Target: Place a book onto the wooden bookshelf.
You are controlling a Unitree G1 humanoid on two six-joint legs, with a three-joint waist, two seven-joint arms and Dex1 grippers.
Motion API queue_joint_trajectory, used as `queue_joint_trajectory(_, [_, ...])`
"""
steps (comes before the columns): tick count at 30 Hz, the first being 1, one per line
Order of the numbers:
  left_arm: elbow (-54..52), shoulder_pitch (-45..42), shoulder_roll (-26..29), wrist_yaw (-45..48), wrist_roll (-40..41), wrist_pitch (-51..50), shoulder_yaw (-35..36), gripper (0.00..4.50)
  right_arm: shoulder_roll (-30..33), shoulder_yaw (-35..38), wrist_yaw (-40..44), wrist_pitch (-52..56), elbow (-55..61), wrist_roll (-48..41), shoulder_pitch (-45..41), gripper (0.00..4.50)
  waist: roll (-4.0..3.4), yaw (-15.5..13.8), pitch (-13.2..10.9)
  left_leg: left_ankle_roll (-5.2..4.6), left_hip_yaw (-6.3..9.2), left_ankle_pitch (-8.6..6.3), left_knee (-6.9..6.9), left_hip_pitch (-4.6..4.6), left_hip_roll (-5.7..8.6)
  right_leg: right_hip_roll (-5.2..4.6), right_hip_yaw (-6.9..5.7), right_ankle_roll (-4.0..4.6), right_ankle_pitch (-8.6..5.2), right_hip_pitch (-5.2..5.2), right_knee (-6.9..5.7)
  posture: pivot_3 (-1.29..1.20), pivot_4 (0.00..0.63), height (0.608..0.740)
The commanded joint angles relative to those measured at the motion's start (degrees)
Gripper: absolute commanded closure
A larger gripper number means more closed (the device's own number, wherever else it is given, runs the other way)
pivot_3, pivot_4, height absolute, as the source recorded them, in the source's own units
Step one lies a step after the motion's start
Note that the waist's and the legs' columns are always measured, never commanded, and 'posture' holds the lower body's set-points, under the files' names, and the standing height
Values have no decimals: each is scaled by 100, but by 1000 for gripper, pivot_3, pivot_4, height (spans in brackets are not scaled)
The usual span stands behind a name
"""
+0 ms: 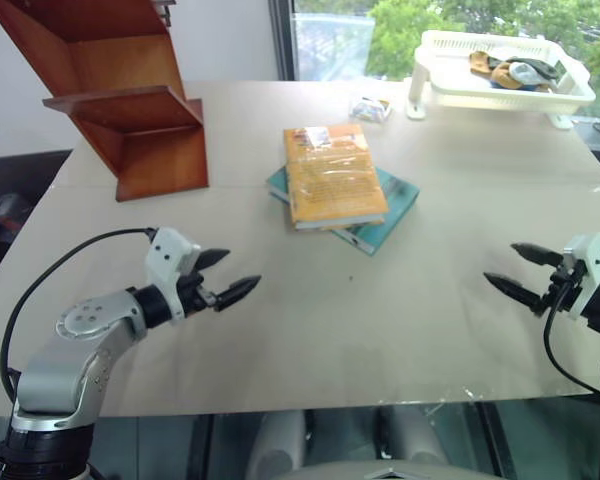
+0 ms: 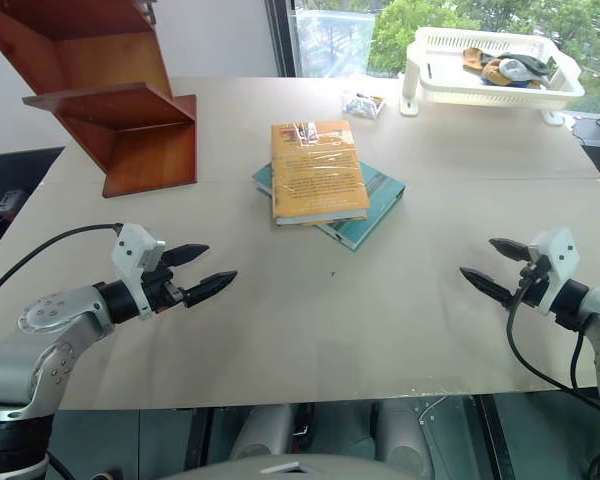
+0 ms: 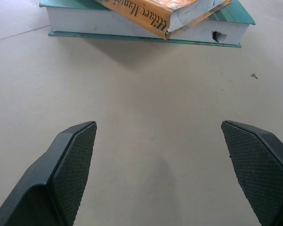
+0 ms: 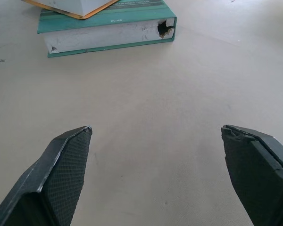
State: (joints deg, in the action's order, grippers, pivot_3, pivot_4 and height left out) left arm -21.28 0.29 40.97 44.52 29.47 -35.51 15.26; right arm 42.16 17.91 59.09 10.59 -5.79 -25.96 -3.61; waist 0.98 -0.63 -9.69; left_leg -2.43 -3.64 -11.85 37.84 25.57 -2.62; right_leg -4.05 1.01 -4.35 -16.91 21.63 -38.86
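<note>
The orange-yellow book [image 1: 332, 174] lies flat on top of a teal-green book [image 1: 390, 205] in the middle of the table; its yellow spine [image 3: 146, 19] faces my left wrist camera. The wooden bookshelf [image 1: 120, 90] stands at the far left of the table, reddish-brown with slanted sides. My left gripper [image 1: 227, 275] hovers open over the near left of the table, pointing toward the books. On the near right, my right gripper [image 1: 520, 272] is also open and empty, pointing inward at the teal book [image 4: 108, 28].
A white plastic basket rack [image 1: 500, 75] holding several small items stands at the far right by the window. A small clear packet [image 1: 370, 108] lies behind the books. The beige table [image 1: 360, 320] spreads bare between the grippers and the books.
</note>
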Motion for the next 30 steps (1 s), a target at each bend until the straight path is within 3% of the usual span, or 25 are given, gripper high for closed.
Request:
queue_joint_trajectory(1, [-288, 89, 45, -13, 89, 66, 143, 61, 41, 29, 96, -203, -196, 21, -155, 0, 0, 1, 0, 0, 0, 0, 0, 0, 0, 0, 0, 0, 0, 0, 0, 0, 150, 740])
queue_joint_trajectory(30, [-157, -340, 246, 204, 98, 194, 70, 61, 129, 25, 269, -449, -619, 124, -384, 0, -1, 6, 0, 0, -4, 0, 0, -1, 5, 1, 3, 0, 0, 1, 1, 0, 150, 740])
